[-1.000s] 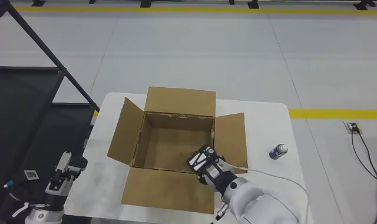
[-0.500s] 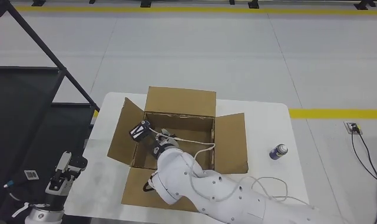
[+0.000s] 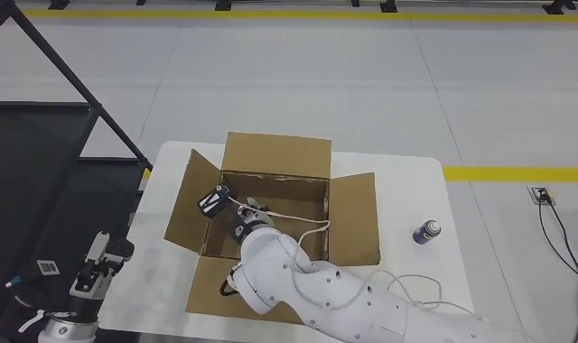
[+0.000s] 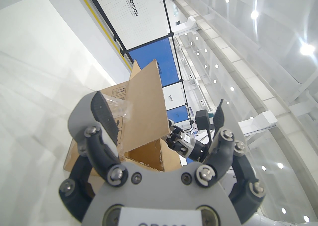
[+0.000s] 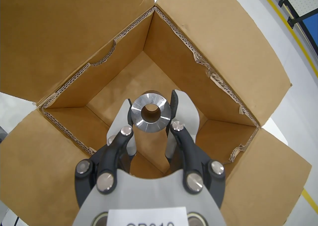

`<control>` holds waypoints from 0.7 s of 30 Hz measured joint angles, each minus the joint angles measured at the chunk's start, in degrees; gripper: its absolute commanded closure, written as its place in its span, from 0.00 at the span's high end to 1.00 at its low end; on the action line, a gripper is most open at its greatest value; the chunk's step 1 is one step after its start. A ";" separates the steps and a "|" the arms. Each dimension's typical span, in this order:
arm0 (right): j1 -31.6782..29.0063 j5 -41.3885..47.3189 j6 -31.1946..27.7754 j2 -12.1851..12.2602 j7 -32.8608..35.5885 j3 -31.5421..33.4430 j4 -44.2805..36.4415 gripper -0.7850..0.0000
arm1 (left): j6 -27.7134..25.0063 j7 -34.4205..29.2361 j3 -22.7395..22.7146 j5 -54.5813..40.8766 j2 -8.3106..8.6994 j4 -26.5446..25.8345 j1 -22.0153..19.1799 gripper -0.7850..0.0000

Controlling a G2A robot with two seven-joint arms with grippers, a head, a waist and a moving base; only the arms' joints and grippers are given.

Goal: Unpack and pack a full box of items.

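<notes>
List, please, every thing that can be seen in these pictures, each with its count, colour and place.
cardboard box: one, brown, flaps open, on the table
metal ring: one, silver, held above the box opening
small can: one, dark with a pale top, upright on the table, apart from the box
table: one, white, under the box and the can
right gripper: one, grey and black, shut on the metal ring over the box
left gripper: one, grey and black, open, off to one side of the box

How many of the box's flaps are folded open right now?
4. All are spread outward: the far flap, the left flap, the right flap, and the near flap, which is partly covered in the top view.
</notes>
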 measured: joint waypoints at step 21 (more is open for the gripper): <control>6.15 17.83 -17.13 -11.05 -17.66 1.78 41.85 0.00 | 0.00 0.00 0.00 0.00 0.00 0.00 0.00 1.00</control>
